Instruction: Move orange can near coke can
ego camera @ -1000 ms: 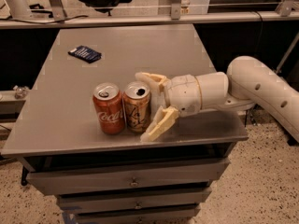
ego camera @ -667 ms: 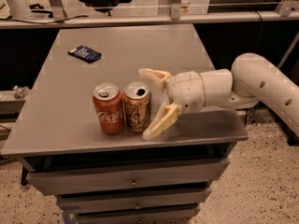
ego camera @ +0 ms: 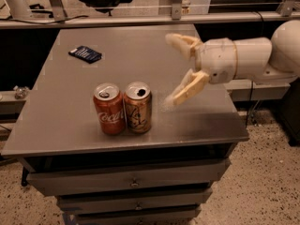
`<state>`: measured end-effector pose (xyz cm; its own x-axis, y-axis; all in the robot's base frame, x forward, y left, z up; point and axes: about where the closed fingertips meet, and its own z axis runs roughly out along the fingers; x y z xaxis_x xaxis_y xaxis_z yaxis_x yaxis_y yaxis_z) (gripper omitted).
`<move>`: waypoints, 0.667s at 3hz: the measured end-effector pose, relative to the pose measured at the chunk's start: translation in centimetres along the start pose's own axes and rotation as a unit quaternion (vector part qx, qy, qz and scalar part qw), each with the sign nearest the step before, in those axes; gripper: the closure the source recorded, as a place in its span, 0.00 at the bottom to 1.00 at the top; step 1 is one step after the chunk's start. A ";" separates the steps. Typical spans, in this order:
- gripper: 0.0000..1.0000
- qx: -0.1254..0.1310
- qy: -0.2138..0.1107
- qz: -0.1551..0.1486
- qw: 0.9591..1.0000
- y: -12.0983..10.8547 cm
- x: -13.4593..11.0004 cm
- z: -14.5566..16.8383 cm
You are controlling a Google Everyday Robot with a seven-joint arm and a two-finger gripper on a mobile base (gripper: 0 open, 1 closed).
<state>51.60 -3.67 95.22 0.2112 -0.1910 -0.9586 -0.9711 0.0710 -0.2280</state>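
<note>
The orange can [ego camera: 138, 108] stands upright on the grey table [ego camera: 70, 102], its side touching or nearly touching the red coke can [ego camera: 108, 109] on its left. Both are near the table's front edge. My gripper [ego camera: 174, 69] is open and empty, raised above the table to the right of the orange can, well apart from it. Its two pale fingers [ego camera: 187, 89] are spread wide and point left.
A dark blue packet [ego camera: 85, 54] lies flat at the table's back left. Drawers [ego camera: 133, 182] sit under the tabletop. A rail and chair base stand behind the table. Speckled floor lies to the right.
My gripper, which stood open around the orange can, has pulled back to the right and lifted clear of it. Both cans stay where they were.
</note>
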 end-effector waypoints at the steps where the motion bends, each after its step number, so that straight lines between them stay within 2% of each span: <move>1: 0.00 0.051 0.008 -0.036 0.998 -4.0 -4.0 -4.3; 2: 0.00 0.051 0.008 -0.036 0.998 -4.0 -4.1 -4.3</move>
